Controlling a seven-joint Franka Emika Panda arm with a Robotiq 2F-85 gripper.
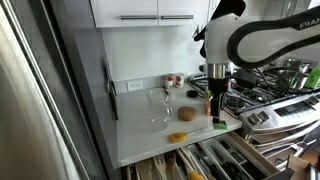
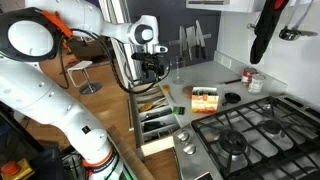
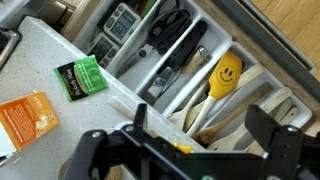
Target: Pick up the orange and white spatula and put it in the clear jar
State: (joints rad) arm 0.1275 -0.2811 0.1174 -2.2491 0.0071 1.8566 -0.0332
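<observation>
Drawer tray [image 3: 262,62] holding utensils [image 3: 172,25], clear jar [image 1: 160,104] on counter [image 1: 140,138]

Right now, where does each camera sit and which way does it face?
Exterior view: beside the fridge, facing along the counter toward the stove; arm and claw show.
Exterior view: beyond the stove, facing back over the open drawer; arm and claw show.
Wrist view: looks down into the drawer; claw fingers at bottom.
Exterior views share counter, drawer, claw.
</observation>
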